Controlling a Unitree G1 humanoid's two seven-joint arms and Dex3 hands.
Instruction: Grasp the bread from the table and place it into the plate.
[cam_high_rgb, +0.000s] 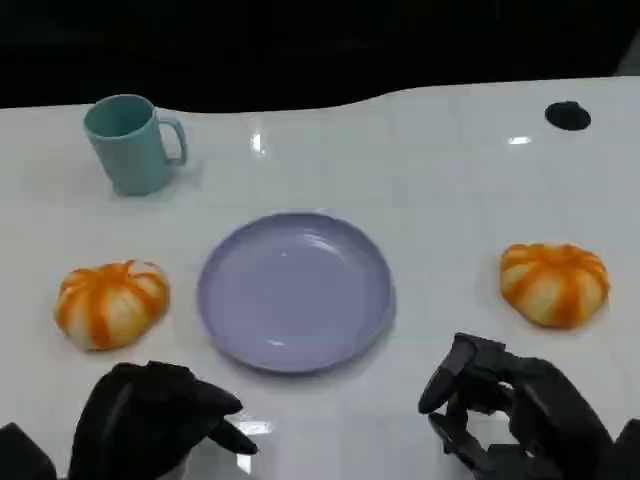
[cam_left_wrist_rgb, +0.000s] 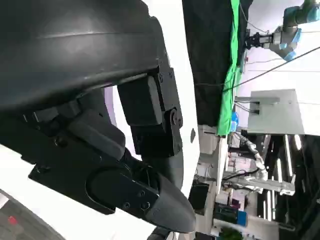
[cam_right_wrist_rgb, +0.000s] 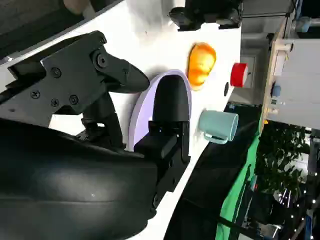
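Nothing of the task looks done yet: the lavender plate sits bare at the centre of the white table, and both breads lie on the tabletop outside it. One orange-striped bread rests at about nine o'clock from the plate, just beside its rim but apart from it; a second bread lies at about three o'clock, well apart from the plate. The left hand hovers at about seven o'clock from the plate, near the first bread, its fingers loosely apart and holding nothing. The right hand sits at about five o'clock from the plate, near the second bread, fingers partly curled with a gap between them, and it too grips nothing. A teal mug stands at about eleven o'clock, away from the work. By my reading, everything remains: reaching to a bread, closing on it, lifting, carrying it over the plate and releasing it.
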